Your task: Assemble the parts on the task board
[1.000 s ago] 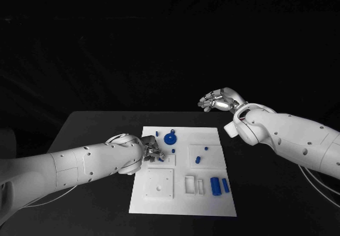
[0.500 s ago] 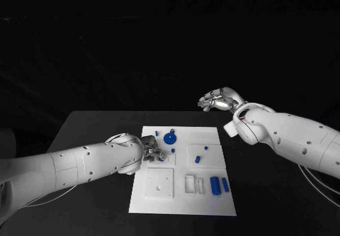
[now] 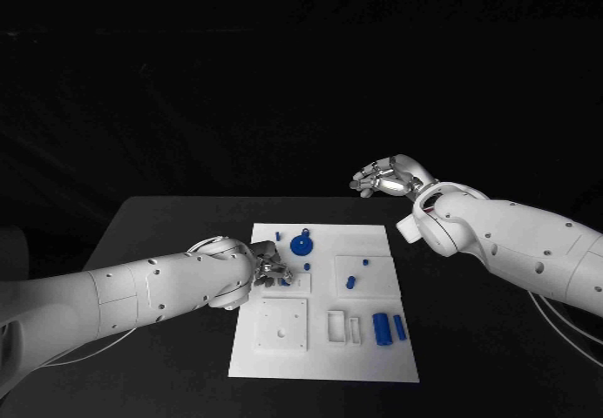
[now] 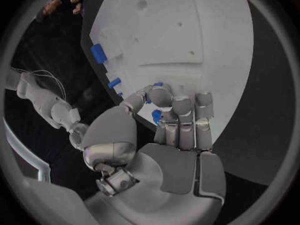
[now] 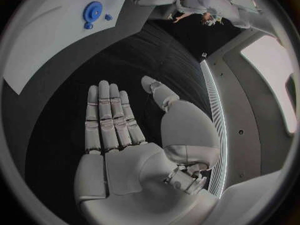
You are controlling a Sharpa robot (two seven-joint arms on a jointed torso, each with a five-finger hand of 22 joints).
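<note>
The white task board (image 3: 329,353) lies in the middle of the black table. My left hand (image 3: 267,265) rests over the board's left side, its fingers curled; in the left wrist view the left hand (image 4: 172,122) pinches a small blue part (image 4: 155,116) between thumb and fingers, close above the board (image 4: 187,30). My right hand (image 3: 387,180) hangs in the air beyond the board's far right corner, and in the right wrist view the right hand (image 5: 119,130) shows a flat palm with straight fingers holding nothing.
A round blue disc (image 3: 301,245) sits near the board's far edge, with a small blue peg (image 3: 276,235) beside it. Two blue cylinders (image 3: 381,328) (image 3: 400,327) lie at the near right. Small blue pieces (image 3: 350,282) (image 3: 366,260) stand mid-right. A raised square (image 3: 284,325) plate is near left.
</note>
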